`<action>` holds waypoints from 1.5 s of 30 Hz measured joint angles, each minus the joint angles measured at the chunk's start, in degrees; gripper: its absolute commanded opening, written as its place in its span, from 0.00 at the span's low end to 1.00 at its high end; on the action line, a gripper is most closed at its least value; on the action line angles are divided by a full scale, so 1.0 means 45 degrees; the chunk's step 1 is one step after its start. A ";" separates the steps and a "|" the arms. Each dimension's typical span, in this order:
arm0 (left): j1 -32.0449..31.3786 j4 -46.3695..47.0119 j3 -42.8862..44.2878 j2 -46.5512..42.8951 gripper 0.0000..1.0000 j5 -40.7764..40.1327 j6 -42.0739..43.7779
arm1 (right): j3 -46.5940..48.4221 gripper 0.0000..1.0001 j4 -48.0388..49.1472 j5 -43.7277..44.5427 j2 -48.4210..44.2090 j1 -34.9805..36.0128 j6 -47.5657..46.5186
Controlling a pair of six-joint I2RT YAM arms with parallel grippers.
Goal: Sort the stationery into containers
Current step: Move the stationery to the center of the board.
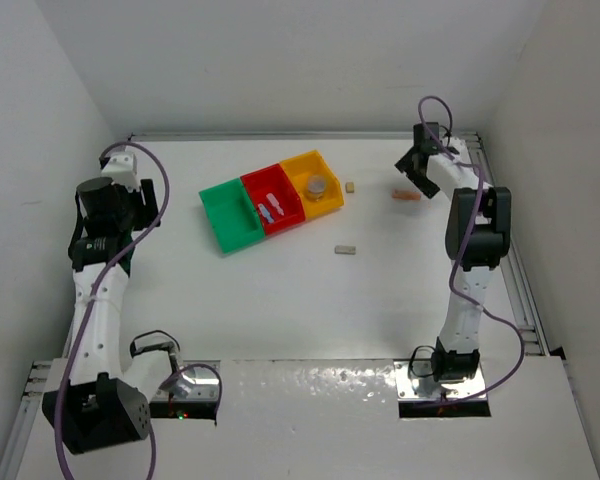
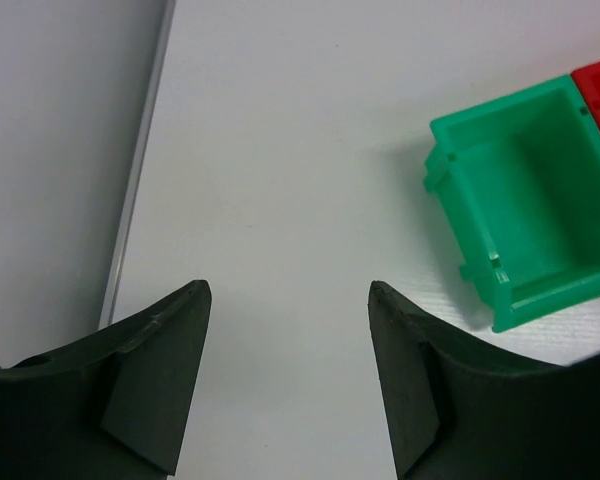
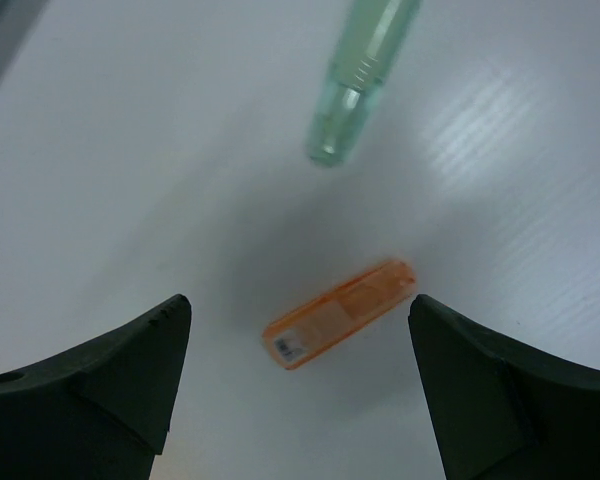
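Three containers stand in a row: green, red and orange-yellow. A grey roll lies in the orange-yellow one, and small pastel pieces lie in the red one. Two tan blocks rest on the table. My right gripper hangs open over an orange oblong piece, which lies flat between its fingers, untouched. A mint green piece lies just beyond. In the top view the orange piece shows beside the right gripper. My left gripper is open and empty, left of the green container.
A raised rail runs along the table's left edge, close to my left gripper. White walls close in the table at the back and on both sides. The right arm's upright link stands near the right edge.
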 measured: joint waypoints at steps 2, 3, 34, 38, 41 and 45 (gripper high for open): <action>0.0306 0.0389 -0.0486 -0.0559 0.62 0.0068 -0.0034 | -0.1321 0.86 0.0233 0.0175 -0.0325 -0.0102 0.1044; 0.0408 0.0544 -0.0612 -0.0680 0.62 0.0112 -0.0068 | -0.1846 0.85 0.0248 0.0272 -0.0461 -0.0126 0.1520; 0.0962 0.1724 -0.0602 0.1015 0.62 0.0189 -0.0631 | -0.1549 0.45 -0.0029 -0.0141 0.0427 -0.0141 0.6314; 0.0962 0.1831 -0.0602 0.1010 0.62 0.0146 -0.0631 | -0.1705 0.31 0.0175 -0.0185 0.0491 -0.0141 0.6329; 0.0962 0.1909 -0.0607 0.0996 0.63 0.0097 -0.0631 | -0.1875 0.26 0.0447 -0.0223 0.0481 -0.0141 0.6324; 0.0962 0.1987 -0.0607 0.0986 0.63 0.0049 -0.0617 | -0.2055 0.22 0.0860 -0.0223 0.0427 -0.0151 0.6212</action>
